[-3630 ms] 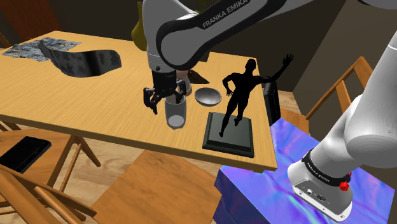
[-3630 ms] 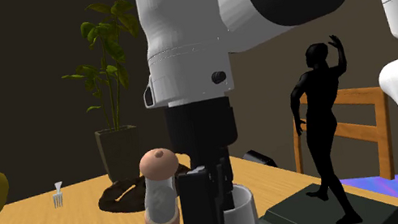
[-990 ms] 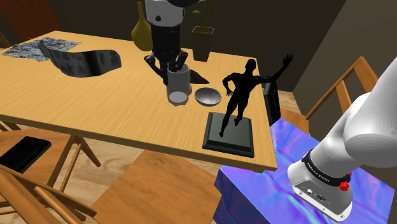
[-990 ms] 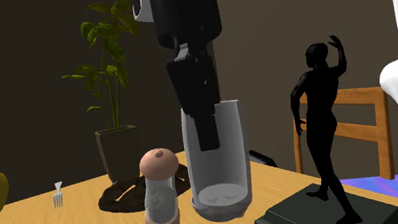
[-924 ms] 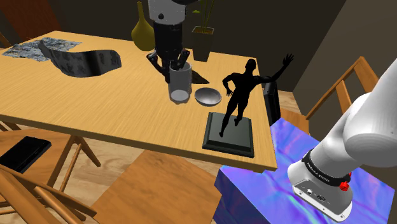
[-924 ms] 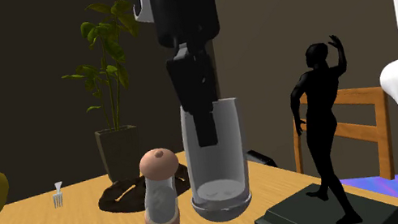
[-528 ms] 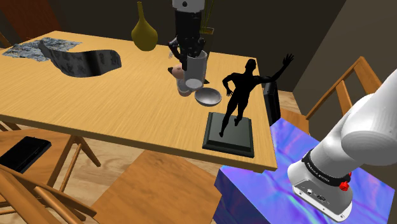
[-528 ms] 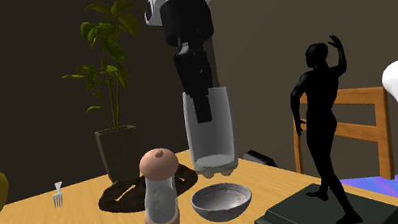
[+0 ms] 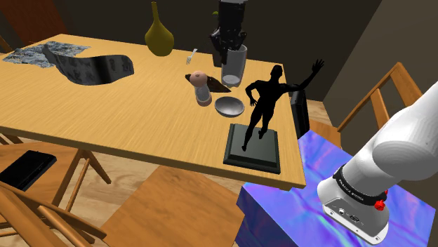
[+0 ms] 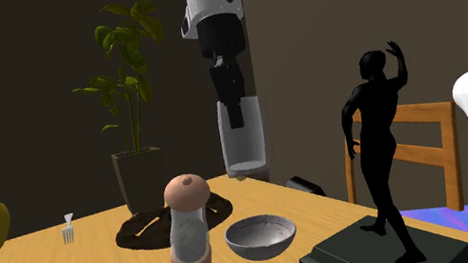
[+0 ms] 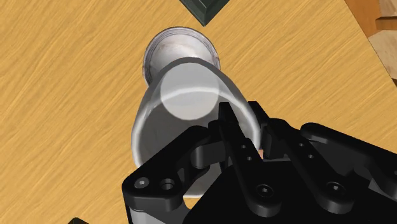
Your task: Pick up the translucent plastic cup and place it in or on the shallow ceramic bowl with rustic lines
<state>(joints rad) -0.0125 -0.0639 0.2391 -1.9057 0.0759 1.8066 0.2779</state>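
Note:
A pale translucent cup [image 9: 233, 67] hangs upright in the air over the wooden table [image 9: 105, 112]. My black gripper [image 9: 230, 43] is shut on its rim from above, one finger inside and one outside. The shallow grey bowl [image 9: 229, 107] rests on the table below the cup and nearer the front edge. In the second exterior view the cup [image 10: 245, 143] floats well above the bowl [image 10: 260, 236], under the gripper [image 10: 236, 120]. From the wrist view, the gripper [image 11: 248, 130] clasps the cup [image 11: 184, 108], and the bowl [image 11: 181, 48] shows just past the cup's bottom.
A brown-topped shaker [image 9: 202, 88] stands beside the bowl. A black statuette [image 9: 263, 105] on a dark base rises close on the shoulder view's right. A yellow vase [image 9: 159, 31], a potted plant [image 10: 134, 122] and a small fork [image 10: 68, 229] sit at the table's back. A dark cloth [image 9: 95, 67] lies left.
The gripper has lifted the cup higher and carried it to the shoulder view's right and back, past the shaker, uncovering the bowl. Its grip has not changed.

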